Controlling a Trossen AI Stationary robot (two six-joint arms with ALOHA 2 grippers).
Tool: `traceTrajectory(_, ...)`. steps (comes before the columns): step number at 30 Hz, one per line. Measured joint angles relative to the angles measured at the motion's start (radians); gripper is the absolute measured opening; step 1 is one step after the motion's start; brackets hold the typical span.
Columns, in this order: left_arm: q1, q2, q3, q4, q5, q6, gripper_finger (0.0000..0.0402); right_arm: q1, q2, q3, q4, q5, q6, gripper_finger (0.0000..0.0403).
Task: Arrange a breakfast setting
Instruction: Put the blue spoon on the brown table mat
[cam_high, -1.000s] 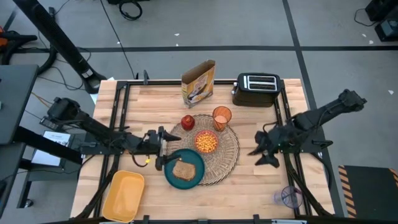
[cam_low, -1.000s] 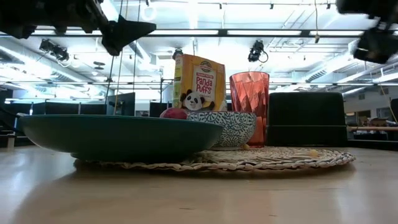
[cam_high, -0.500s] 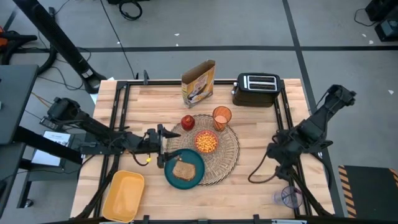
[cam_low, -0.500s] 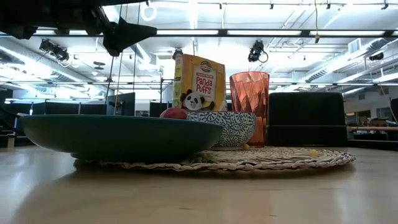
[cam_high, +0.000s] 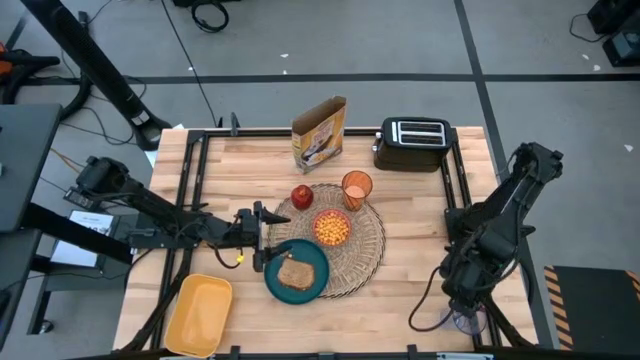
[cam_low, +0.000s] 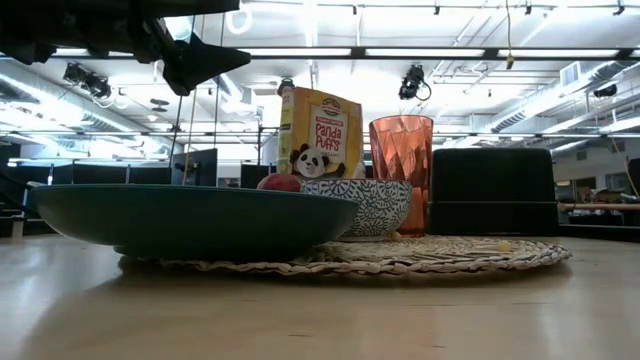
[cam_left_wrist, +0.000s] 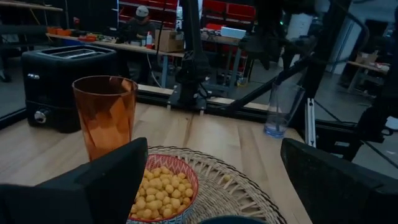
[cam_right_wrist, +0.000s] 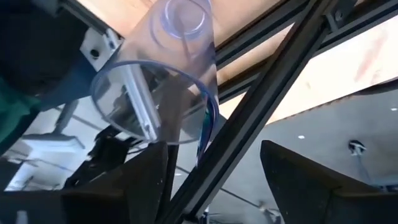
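Two tools stand with fingers apart: the left tool (cam_high: 258, 240) just left of the teal plate (cam_high: 297, 270) holding toast (cam_high: 293, 273) on the placemat (cam_high: 365, 245) at frame centre, the right tool (cam_high: 462, 305) over a clear cup (cam_right_wrist: 158, 93) at the worktop's (cam_high: 410, 190) lower-right edge.

The bench (cam_high: 410, 225) is pale wood in glued strips, smooth with a faint sheen that mirrors light in the low view. Black matt metal rails (cam_high: 455, 190) frame it. The placemat (cam_high: 367, 240) is coarse woven straw, rough and dull. On it, the teal plate (cam_low: 190, 215) looks smooth and softly glossy. The cup (cam_left_wrist: 106, 115) is orange translucent plastic with faceted, shiny walls. The small bowl (cam_left_wrist: 163, 193) has a glossy rim. The apple (cam_high: 302, 195) has shiny red skin. The cereal box (cam_low: 320, 130) is printed cardboard. The toaster (cam_left_wrist: 65, 84) is matt black. A clear plastic tumbler (cam_right_wrist: 161, 74) is smooth and see-through. The yellow tray (cam_high: 198, 315) looks like smooth plastic.
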Motion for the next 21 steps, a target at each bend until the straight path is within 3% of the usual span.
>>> traceTrajectory(10, 0.000, 0.000, 0.000, -0.001, 0.000, -0.022, 0.0378, 0.024, 0.112, 0.000, 0.023, -0.057, 0.002, 0.0202)
traceTrajectory(21, 0.000, 0.000, 0.000, -0.001, 0.000, -0.021, 0.0378, 0.026, 0.107, 0.000, 0.027, -0.066, 0.035, 0.0105)
